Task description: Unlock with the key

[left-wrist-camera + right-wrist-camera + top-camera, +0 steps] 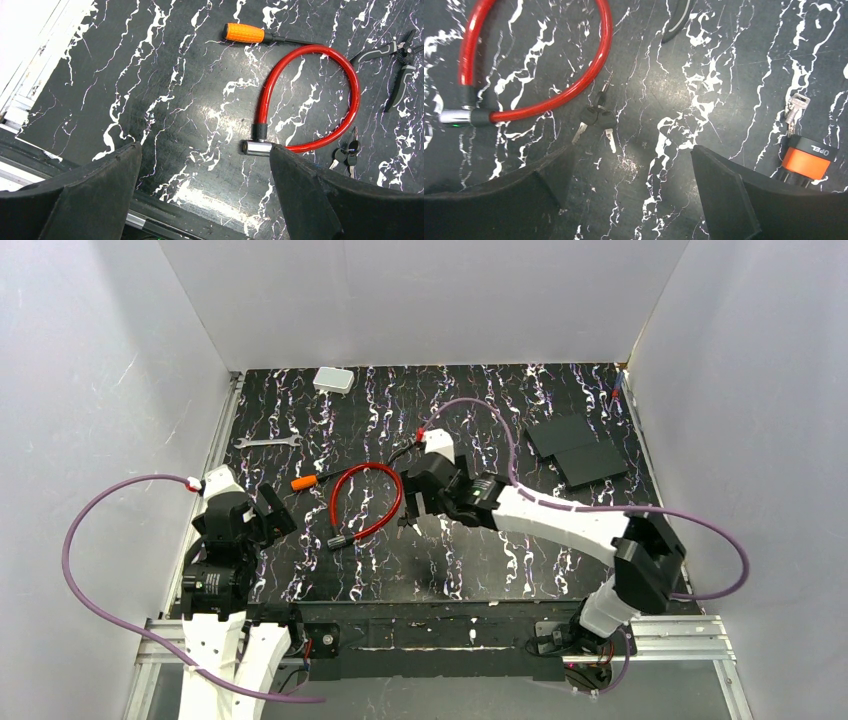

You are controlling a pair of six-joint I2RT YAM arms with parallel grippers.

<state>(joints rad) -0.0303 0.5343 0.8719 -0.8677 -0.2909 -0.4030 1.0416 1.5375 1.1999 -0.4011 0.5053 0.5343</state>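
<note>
the right gripper point(631, 152) hangs low over the table point(724, 60) with its jaws spread wide and nothing between them, its dark fingers point(734, 200) framing bare marbled surface. just beyond the fingertips, nearer the finger on that view's left side, lies the key point(596, 119): black head, short metal blade, part of a small bunch that seems to be three keys on one ring, though the count is hard to be sure of. the bunch lies flat just outside the curve of the red cable lock point(574, 90), whose cable ends meet at a silver barrel point(454, 117). well apart from the bunch, on the other side of the gripper, lies a black-and-orange piece point(806, 162) with a silver key point(795, 107) at its far end. the left gripper point(205, 150) sits back near the table's left edge, jaws also wide and empty; from its wrist view the barrel shows close to one fingertip, apart from it. an orange-handled screwdriver point(245, 33) lies past the loop, its dark shaft reaching the top of the cable, and black-handled pliers point(400, 65) rest farther out on the loop's other side. toward the back of the table the overhead view shows a wrench point(267, 442), a white box point(333, 380) at the far edge, and two black plates point(577, 450) overlapping on the right.
</note>
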